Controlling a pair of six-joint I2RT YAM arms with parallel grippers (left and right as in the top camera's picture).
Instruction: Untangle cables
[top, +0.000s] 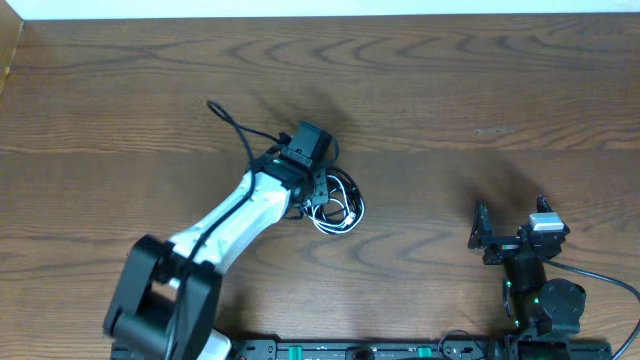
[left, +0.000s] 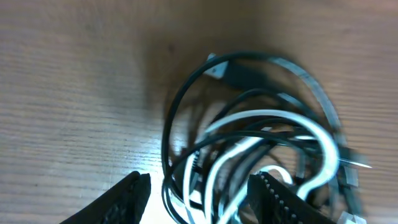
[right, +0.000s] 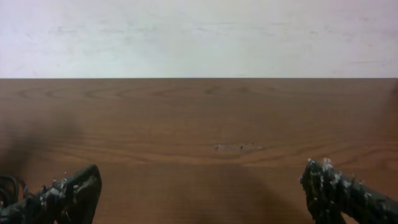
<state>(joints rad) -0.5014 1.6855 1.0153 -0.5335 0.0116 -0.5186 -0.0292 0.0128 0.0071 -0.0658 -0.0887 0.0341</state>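
Straddling the tangled bundle of thin white and black cables (left: 267, 118), left pincer (left: 199, 185) is spread apart; clamping now probably grabs several strands between its tips, tightening the knot.

A dark wood-grain table (top: 450, 90) runs up to a plain white wall (right: 199, 37) behind it.

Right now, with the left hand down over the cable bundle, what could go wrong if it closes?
1. The left hand is open astride the tangled bundle of thin white and black cables. Closing here may pinch several strands together and lift the whole knot, not one cable.
2. The right hand is open over the brown wooden table, apart from the bundle, so nothing would hold the rest down.
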